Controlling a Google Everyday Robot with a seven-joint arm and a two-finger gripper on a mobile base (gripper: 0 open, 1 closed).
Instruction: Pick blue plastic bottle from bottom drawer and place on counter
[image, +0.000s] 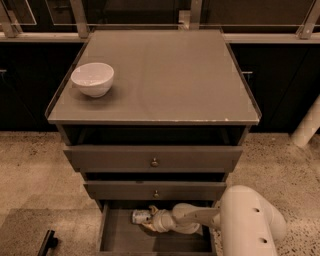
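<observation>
Your small, clear, pale plastic bottle (140, 216) lies on its side in the deep grey-brown wooden bottom drawer (125, 239), which stands open. A band of label with dark print wraps its middle; you cannot make out the cap end clearly. The bottle sits right at the left tip of the robot's cream-coloured hand (151, 220), touching it or very nearly so, towards the back of the drawer. The hand reaches in from the right, low inside the drawer, and you cannot tell whether it is gripping the bottle or only resting against it. To the right of the hand, the thick rounded white arm (250, 222) fills the lower right corner.

You have one bottle, one hand and one arm. The cabinet has three drawers: the bottom one around the hand, and two shallower grey-brown ones just above it, the middle drawer (120, 190) and the top drawer (115, 159). Both are slightly out, and each has one small round metal knob (156, 194) (154, 162), so two knobs in all.

Well above the hand is the flat, glossy grey-brown bench (170, 75), with a thin raised rim and chips along its front edge. One round white bowl (93, 78) stands upright on it near the front left corner, far up and left of the hand. A speckled stone floor (30, 165) spreads on both sides of the cabinet.
</observation>
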